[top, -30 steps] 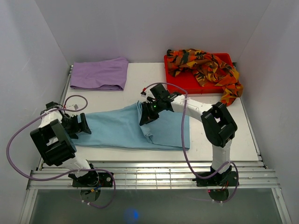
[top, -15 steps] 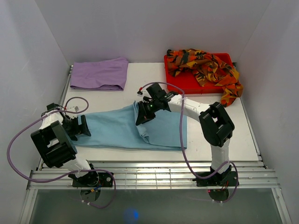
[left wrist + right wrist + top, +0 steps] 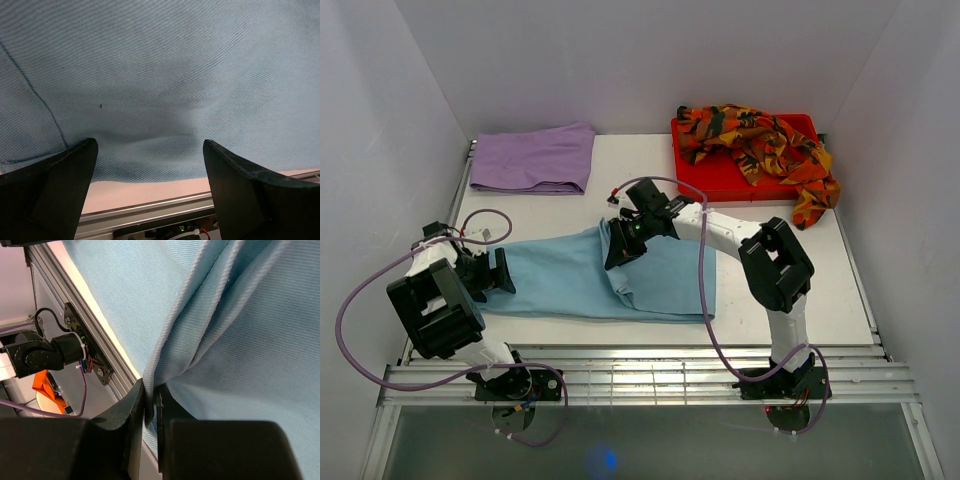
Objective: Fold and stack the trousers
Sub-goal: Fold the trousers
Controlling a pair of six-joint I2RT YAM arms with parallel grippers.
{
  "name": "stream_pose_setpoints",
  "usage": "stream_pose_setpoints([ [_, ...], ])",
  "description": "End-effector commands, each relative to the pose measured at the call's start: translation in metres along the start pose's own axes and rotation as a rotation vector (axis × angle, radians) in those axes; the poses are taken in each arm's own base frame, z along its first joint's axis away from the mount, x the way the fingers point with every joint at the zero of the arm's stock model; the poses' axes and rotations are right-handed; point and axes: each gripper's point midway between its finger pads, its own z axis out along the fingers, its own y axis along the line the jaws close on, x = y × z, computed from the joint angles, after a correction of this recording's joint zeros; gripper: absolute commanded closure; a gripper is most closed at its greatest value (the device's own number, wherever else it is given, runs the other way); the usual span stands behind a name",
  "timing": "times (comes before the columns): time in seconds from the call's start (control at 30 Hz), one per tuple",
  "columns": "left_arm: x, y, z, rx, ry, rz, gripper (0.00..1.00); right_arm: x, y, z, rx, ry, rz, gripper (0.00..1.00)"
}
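Observation:
The light blue trousers [image 3: 570, 280] lie across the middle of the table, their right part folded over leftward. My right gripper [image 3: 617, 254] is shut on a bunched edge of the light blue trousers [image 3: 240, 330] and holds the fold above the lower layer. My left gripper [image 3: 498, 272] is open at the trousers' left end; in the left wrist view the blue cloth [image 3: 165, 75] lies just beyond the spread fingers [image 3: 250, 195], not between them. The lilac trousers [image 3: 533, 158] lie folded at the back left. The orange-red-black patterned trousers [image 3: 760, 140] lie crumpled at the back right.
A red tray [image 3: 712, 178] at the back right holds the patterned trousers, which spill over its right side. White walls close in left, back and right. A metal rail [image 3: 640, 365] runs along the table's near edge.
My right gripper has moved left, dragging the folded blue cloth with it, so the trousers' right edge has drawn in leftward. My left gripper has hardly moved.

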Motion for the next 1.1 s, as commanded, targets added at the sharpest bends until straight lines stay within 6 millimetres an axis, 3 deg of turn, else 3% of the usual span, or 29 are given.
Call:
stream_pose_setpoints([
  [0.0, 0.004, 0.004, 0.007, -0.012, 0.009, 0.012, 0.02, -0.009, 0.013, 0.006, -0.043, -0.016, -0.015, 0.92],
  [0.1, 0.002, 0.004, 0.007, -0.012, 0.004, 0.011, 0.02, -0.009, 0.011, 0.013, -0.063, -0.008, -0.004, 0.92],
  [0.13, 0.002, 0.004, 0.007, -0.010, 0.005, 0.012, 0.02, -0.008, 0.011, 0.015, -0.070, -0.002, -0.004, 0.88],
  [0.17, 0.001, 0.004, 0.006, -0.010, -0.001, 0.014, 0.02, -0.009, 0.012, 0.016, -0.073, -0.004, -0.009, 0.69],
  [0.23, -0.007, 0.000, 0.000, 0.006, -0.031, 0.028, 0.02, -0.009, 0.011, 0.018, -0.080, -0.001, -0.010, 0.57],
  [0.27, -0.011, -0.003, -0.003, 0.018, -0.048, 0.035, 0.02, -0.012, 0.014, 0.018, -0.093, -0.008, -0.024, 0.41],
  [0.33, -0.027, -0.011, -0.021, 0.032, -0.113, 0.059, 0.02, -0.018, 0.024, 0.013, -0.123, -0.017, -0.071, 0.30],
  [0.4, -0.043, -0.026, -0.038, 0.091, -0.183, 0.097, 0.02, -0.030, 0.038, 0.000, -0.158, -0.048, -0.140, 0.22],
  [0.47, -0.064, -0.044, -0.068, 0.146, -0.280, 0.157, 0.02, -0.035, 0.048, -0.015, -0.203, -0.064, -0.239, 0.16],
  [0.57, -0.083, -0.067, -0.101, 0.203, -0.375, 0.264, 0.02, -0.042, 0.041, -0.056, -0.188, -0.104, -0.351, 0.09],
  [0.6, -0.086, -0.078, -0.106, 0.243, -0.395, 0.288, 0.02, -0.042, 0.027, -0.080, -0.158, -0.121, -0.334, 0.07],
  [0.67, -0.089, -0.100, -0.109, 0.290, -0.391, 0.324, 0.02, -0.041, 0.005, -0.104, -0.117, -0.143, -0.360, 0.07],
  [0.7, -0.089, -0.112, -0.108, 0.325, -0.385, 0.328, 0.02, -0.047, -0.013, -0.128, -0.071, -0.184, -0.342, 0.07],
  [0.77, -0.087, -0.142, -0.099, 0.383, -0.347, 0.335, 0.03, -0.030, -0.053, -0.145, 0.025, -0.161, -0.290, 0.09],
  [0.8, -0.089, -0.147, -0.088, 0.376, -0.339, 0.338, 0.05, -0.030, -0.073, -0.167, 0.070, -0.197, -0.272, 0.10],
  [0.87, -0.084, -0.177, -0.073, 0.409, -0.294, 0.353, 0.07, -0.011, -0.106, -0.181, 0.147, -0.187, -0.195, 0.11],
  [0.9, -0.083, -0.183, -0.065, 0.409, -0.278, 0.355, 0.10, -0.009, -0.122, -0.199, 0.184, -0.218, -0.161, 0.11],
  [1.0, -0.082, -0.208, -0.041, 0.407, -0.244, 0.372, 0.15, 0.021, -0.161, -0.219, 0.270, -0.201, -0.065, 0.17],
  [1.03, -0.082, -0.209, -0.030, 0.406, -0.223, 0.364, 0.19, 0.028, -0.168, -0.221, 0.274, -0.192, -0.064, 0.20],
  [1.07, -0.073, -0.227, -0.023, 0.429, -0.186, 0.398, 0.22, 0.037, -0.173, -0.222, 0.270, -0.180, -0.046, 0.26],
])
